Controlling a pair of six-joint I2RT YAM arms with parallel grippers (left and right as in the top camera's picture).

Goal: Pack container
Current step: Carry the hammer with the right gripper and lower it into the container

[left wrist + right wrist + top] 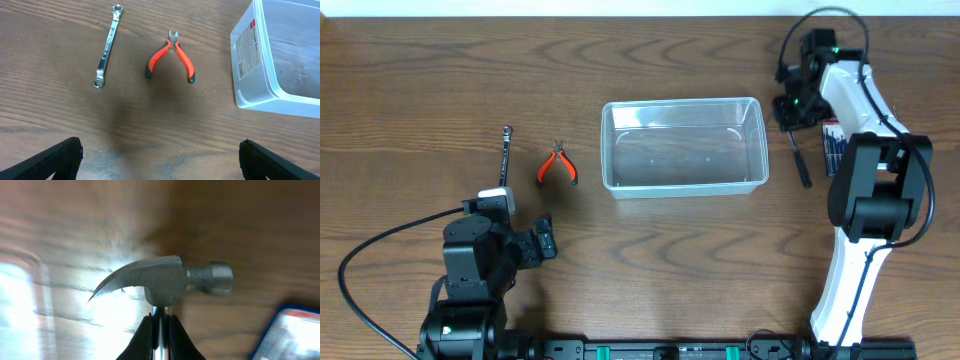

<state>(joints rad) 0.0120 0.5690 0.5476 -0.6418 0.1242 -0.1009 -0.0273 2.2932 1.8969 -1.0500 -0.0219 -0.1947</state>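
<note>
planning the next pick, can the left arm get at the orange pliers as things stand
Probably yes. The pliers lie flat on bare table just ahead of the open left gripper, apart from the wrench and the container, with nothing over them.

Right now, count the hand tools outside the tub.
4: silver metal wrench far left; orange-handled pliers between it and the clear plastic tub; steel claw hammer right of the tub, in right fingers; screwdriver far right, mostly under the right arm.
</note>
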